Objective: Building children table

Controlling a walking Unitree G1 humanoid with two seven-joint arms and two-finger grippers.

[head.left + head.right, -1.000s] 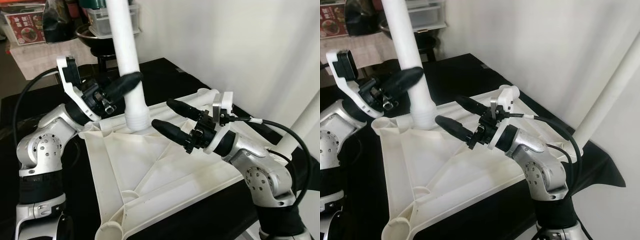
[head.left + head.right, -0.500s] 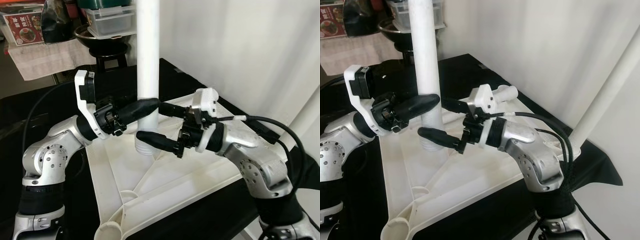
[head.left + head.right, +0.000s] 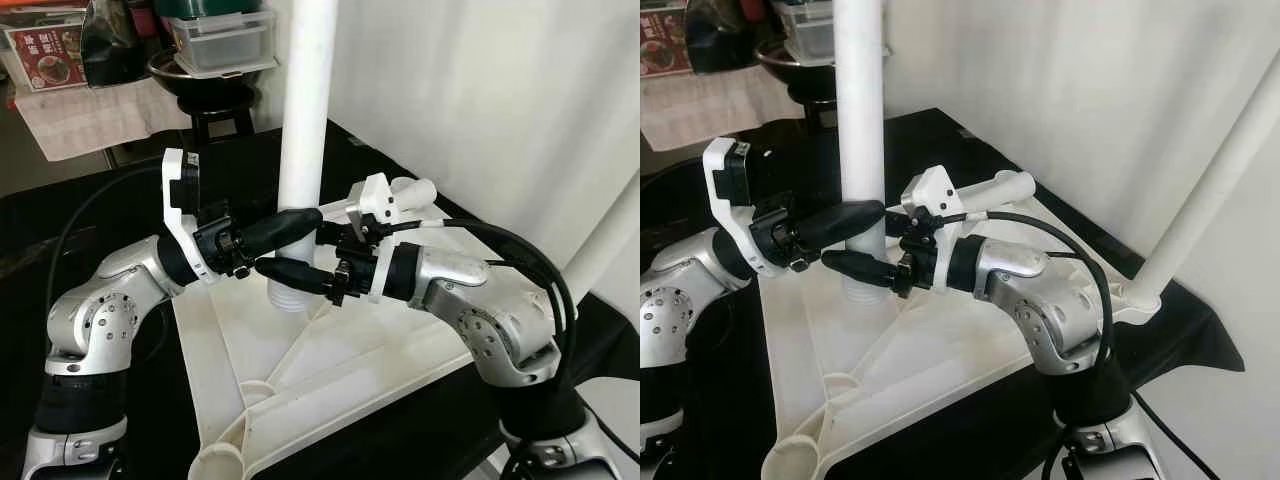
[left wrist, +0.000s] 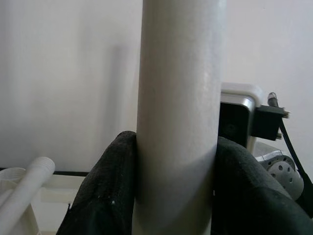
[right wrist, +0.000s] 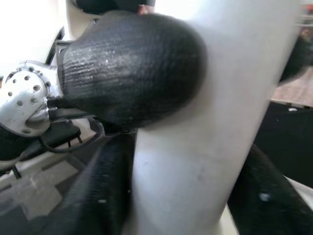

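An upside-down white plastic tabletop [image 3: 330, 350] lies on a black-covered surface [image 3: 90, 230], its ribbed underside facing up. A white leg tube [image 3: 305, 130] is held nearly upright over the middle of the tabletop, just in front of the robot. The left end effector [image 3: 285, 228] is clenched on this tube from the robot's left, its black fingers [image 4: 105, 196] pressed against either side of the tube in the left wrist view. The right end effector [image 3: 300, 262] reaches in from the right and grasps the same tube slightly lower, just above its threaded end; in the right wrist view its fingers [image 5: 102, 196] sit on both sides of the tube with the rounded tip of a left end effector finger directly before the camera. A second leg [image 3: 1205, 190] rises at a slant from the tabletop's right corner. Behind the surface stand a dark bowl [image 3: 200, 75] and a clear lidded box [image 3: 220, 40]
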